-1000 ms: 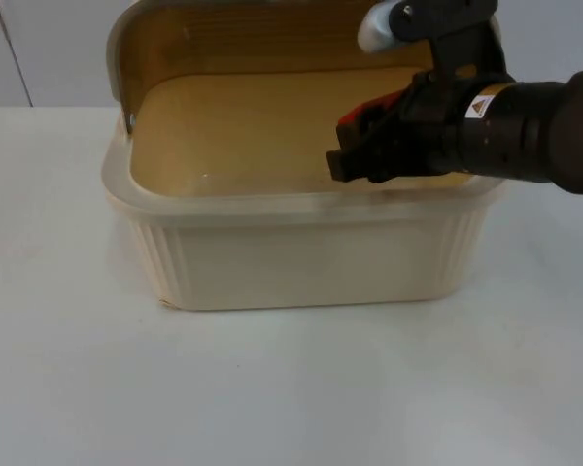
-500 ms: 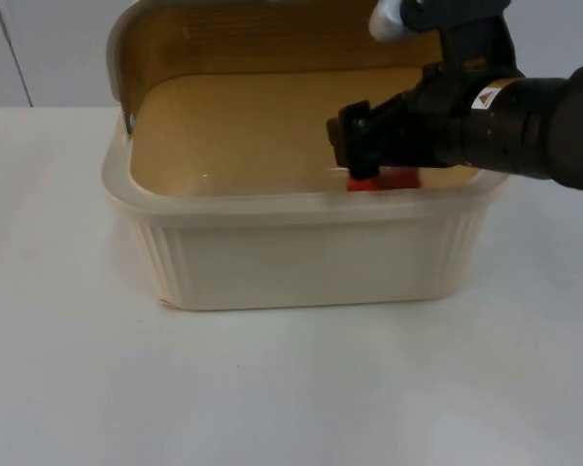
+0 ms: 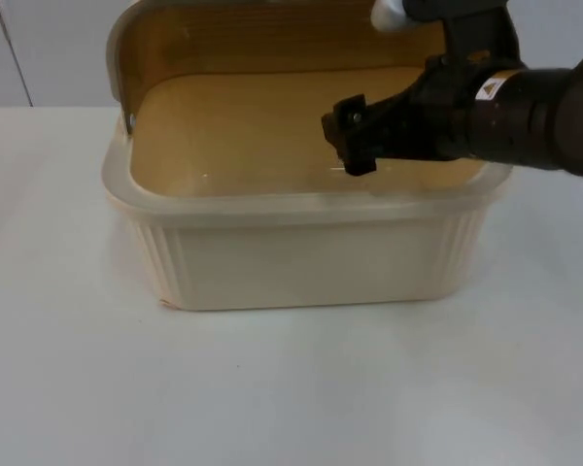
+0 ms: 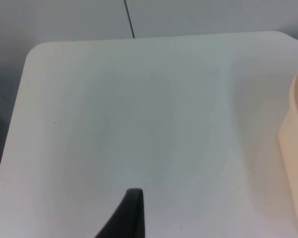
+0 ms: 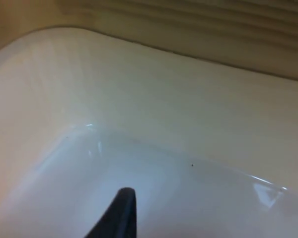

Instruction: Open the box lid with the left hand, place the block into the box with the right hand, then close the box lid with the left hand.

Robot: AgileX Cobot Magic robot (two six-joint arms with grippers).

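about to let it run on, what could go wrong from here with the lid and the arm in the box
The right tool hangs inside the open box, under the raised lid. Closing the lid now could trap that arm. Withdrawing low might catch the front rim and shove the box. The red block cannot be made out now, so its placement is unconfirmed.

A white table (image 3: 291,388) carries one cream box (image 3: 301,257) (lid raised).

Setting is a robot test station in a lab, not a home. Evidence: bare white table (image 3: 272,388) ending at a plain grey partition wall (image 3: 49,49), and a black robot arm (image 3: 534,116) bearing a warning sticker.
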